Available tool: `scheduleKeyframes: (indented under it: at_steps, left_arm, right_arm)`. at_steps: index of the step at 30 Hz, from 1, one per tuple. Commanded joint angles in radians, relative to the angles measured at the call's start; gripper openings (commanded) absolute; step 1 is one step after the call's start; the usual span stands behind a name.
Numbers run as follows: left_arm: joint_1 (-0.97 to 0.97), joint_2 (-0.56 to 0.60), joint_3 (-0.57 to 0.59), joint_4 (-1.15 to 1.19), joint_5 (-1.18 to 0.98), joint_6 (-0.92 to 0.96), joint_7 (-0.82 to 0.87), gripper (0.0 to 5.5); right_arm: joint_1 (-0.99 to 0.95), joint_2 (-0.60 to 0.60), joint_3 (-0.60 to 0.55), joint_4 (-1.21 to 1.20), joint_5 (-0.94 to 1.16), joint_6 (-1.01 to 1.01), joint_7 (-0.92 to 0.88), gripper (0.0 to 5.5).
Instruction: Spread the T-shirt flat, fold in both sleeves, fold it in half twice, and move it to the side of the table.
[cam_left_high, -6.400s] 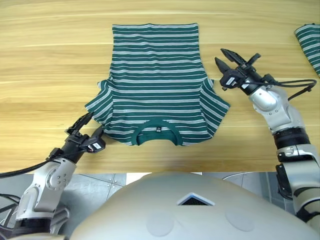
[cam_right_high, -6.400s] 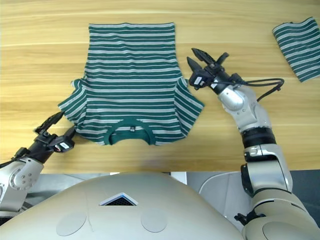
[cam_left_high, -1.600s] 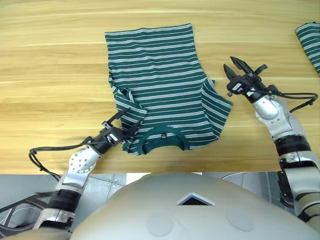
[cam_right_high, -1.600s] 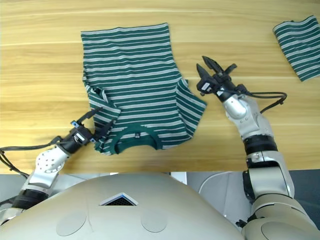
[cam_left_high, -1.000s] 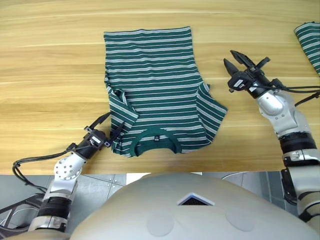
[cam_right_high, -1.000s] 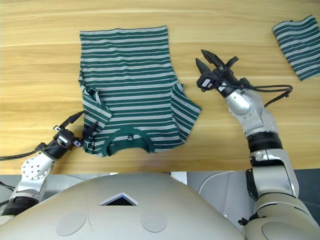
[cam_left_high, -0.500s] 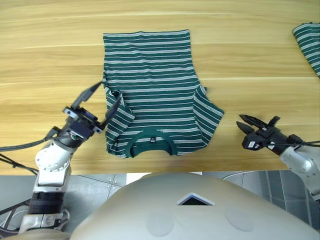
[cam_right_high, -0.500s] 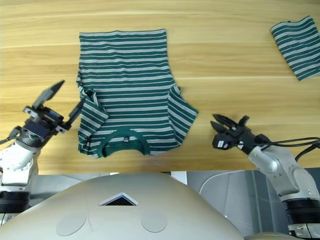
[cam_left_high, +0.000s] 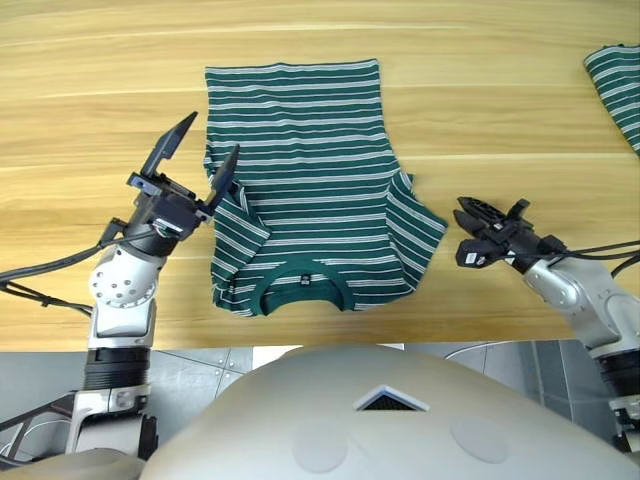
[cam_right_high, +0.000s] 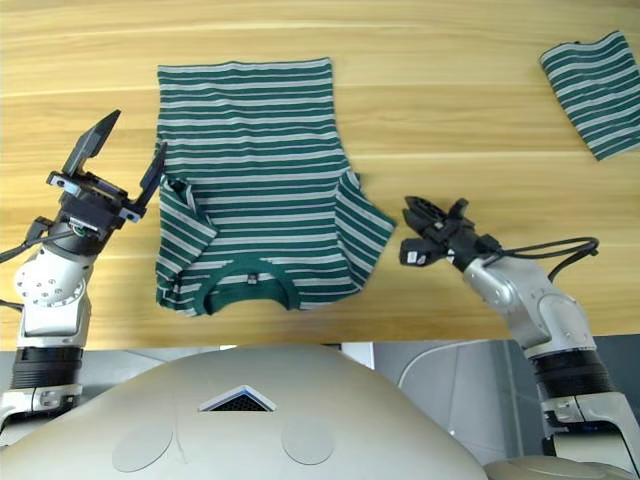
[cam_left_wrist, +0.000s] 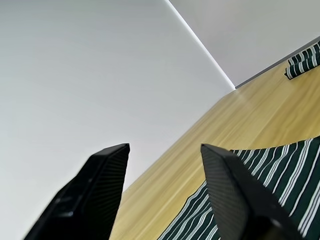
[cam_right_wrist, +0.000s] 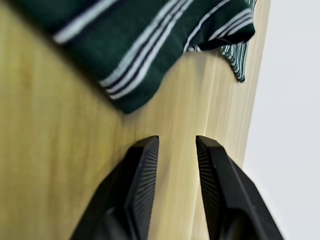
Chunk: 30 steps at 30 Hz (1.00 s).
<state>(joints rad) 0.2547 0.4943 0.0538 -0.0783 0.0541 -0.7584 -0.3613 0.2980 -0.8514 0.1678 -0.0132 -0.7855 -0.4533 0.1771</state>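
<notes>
The green striped T-shirt (cam_left_high: 300, 170) lies on the wooden table (cam_left_high: 90, 60), collar toward the front edge and hem at the far side. Its left sleeve (cam_left_high: 235, 215) is folded in over the body. The right sleeve (cam_left_high: 425, 225) still sticks out sideways. My left gripper (cam_left_high: 212, 135) is open and raised above the shirt's left edge, fingers pointing away from me, holding nothing. My right gripper (cam_left_high: 488, 210) sits low on the table just right of the right sleeve, open. In the right wrist view its fingers (cam_right_wrist: 142, 190) point at the sleeve's edge (cam_right_wrist: 140, 65), a short gap away.
A second folded striped cloth (cam_right_high: 590, 90) lies at the table's far right. The table's front edge (cam_left_high: 480, 338) runs just below the collar. Bare wood lies to the left of the shirt and beyond its hem.
My left gripper has let go of the folded-in left sleeve and lifted up beside the shirt. My right gripper has dropped low and moved in toward the right sleeve.
</notes>
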Motion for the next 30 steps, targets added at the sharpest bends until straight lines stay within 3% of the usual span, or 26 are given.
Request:
scheduleKeyframes:
  at_steps: [1,8,17,30]
  left_arm:
    - [-0.010,-0.004,-0.003,-0.007,0.016,0.011,0.004,2.64]
    - [-0.017,-0.001,-0.002,-0.003,0.011,0.014,0.000,2.64]
    - [-0.020,-0.010,-0.016,-0.007,0.010,0.013,-0.002,2.64]
    - [-0.028,-0.016,-0.035,0.022,0.008,-0.004,-0.005,2.64]
  right_arm:
    - [0.103,-0.049,0.013,-0.026,0.006,0.012,0.075,1.37]
    - [0.224,-0.142,-0.040,-0.096,0.082,-0.035,0.108,1.37]
    - [0.071,-0.070,0.078,0.005,0.032,-0.085,0.079,1.37]
    - [0.033,-0.052,0.117,0.020,0.043,-0.078,0.080,1.37]
